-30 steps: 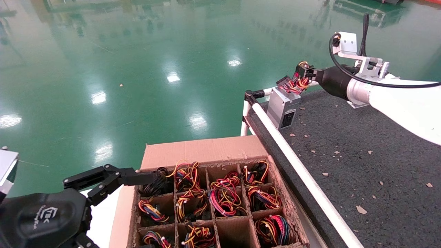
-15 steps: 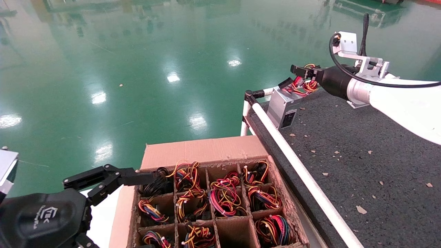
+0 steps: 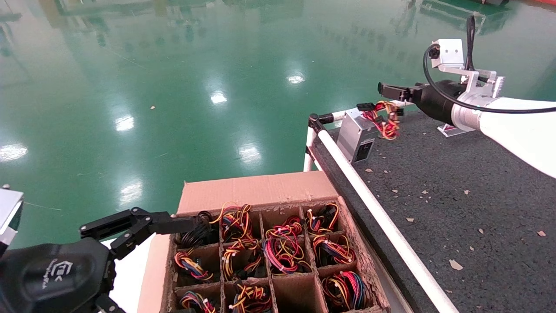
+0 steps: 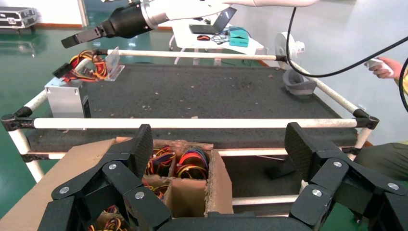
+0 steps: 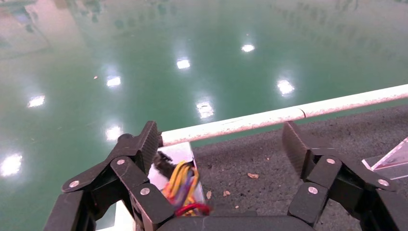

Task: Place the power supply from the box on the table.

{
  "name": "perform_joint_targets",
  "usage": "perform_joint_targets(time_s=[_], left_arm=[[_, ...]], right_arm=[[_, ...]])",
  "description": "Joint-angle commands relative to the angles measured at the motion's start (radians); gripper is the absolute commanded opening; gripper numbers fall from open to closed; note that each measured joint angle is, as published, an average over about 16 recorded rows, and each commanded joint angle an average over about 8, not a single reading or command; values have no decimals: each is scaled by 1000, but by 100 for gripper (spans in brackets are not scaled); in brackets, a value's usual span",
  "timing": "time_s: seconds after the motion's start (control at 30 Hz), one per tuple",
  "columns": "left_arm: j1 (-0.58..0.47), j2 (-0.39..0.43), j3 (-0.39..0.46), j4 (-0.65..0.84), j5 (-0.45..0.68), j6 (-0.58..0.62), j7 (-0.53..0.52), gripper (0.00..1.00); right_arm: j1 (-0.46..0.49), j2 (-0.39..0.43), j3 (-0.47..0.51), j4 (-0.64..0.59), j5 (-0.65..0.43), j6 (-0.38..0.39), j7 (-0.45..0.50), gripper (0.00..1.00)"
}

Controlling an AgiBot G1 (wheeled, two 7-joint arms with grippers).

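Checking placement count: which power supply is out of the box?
The power supply at the table's far left corner, grey case exposed, wires draped on top. The others sit in the box cells, only wires showing. Right gripper open above it.

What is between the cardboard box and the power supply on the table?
In the head view, a white pipe rail of the table runs between the box and the power supply.

This looks like a factory or workshop hall. A wide glossy green floor [image 3: 173, 87] mirrors the ceiling lights, a white pipe-framed table [image 3: 456, 182] stands on it, and a black equipment case [image 4: 17, 17] sits by the far wall.
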Motion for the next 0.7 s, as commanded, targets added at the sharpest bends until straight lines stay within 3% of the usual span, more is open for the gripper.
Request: perform_joint_targets(time_s=[0.03, 0.23, 0.7], left_arm=[[0, 0, 0, 0, 0, 0, 0, 100], [0, 0, 0, 0, 0, 0, 0, 100], [0, 0, 0, 0, 0, 0, 0, 100]], right_arm=[[0, -1, 0, -1, -1, 8, -2, 100], [-48, 33, 12, 72, 39, -48, -9, 100], [-239, 174, 60, 364, 199, -277, -38, 100]])
